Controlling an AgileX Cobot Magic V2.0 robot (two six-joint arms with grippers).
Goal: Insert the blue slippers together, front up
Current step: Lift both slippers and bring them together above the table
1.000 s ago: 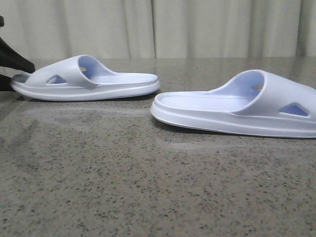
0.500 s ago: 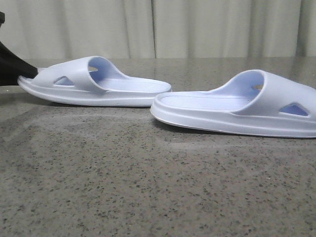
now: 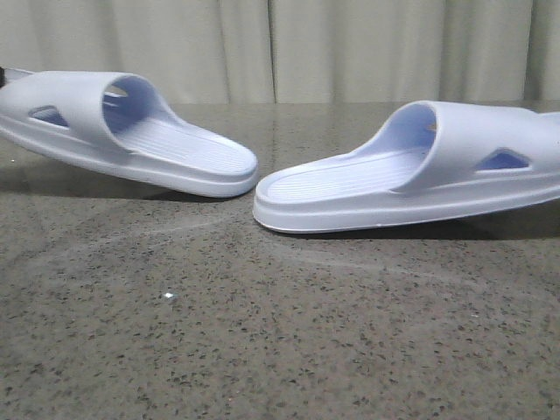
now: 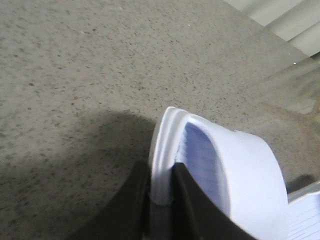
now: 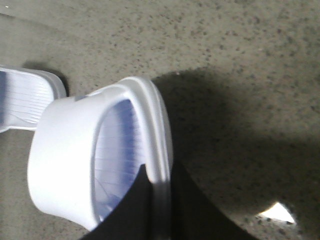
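Two pale blue slippers face each other heel to heel in the front view. The left slipper (image 3: 131,131) and the right slipper (image 3: 411,171) are both tilted, with the strap ends raised outward and the heels low near the middle, a small gap between them. In the left wrist view my left gripper (image 4: 161,185) is shut on the toe rim of the left slipper (image 4: 235,170). In the right wrist view my right gripper (image 5: 160,187) is shut on the toe rim of the right slipper (image 5: 70,150). Both grippers are almost wholly outside the front view.
The grey speckled stone table (image 3: 280,332) stretches toward the camera. A pale curtain (image 3: 280,44) hangs behind it. The other slipper's heel shows at the edge of each wrist view (image 4: 305,212) (image 5: 25,102).
Both slippers have been lifted at their strap ends and now tilt heel down. The left slipper has swung round and the heels have come closer together.
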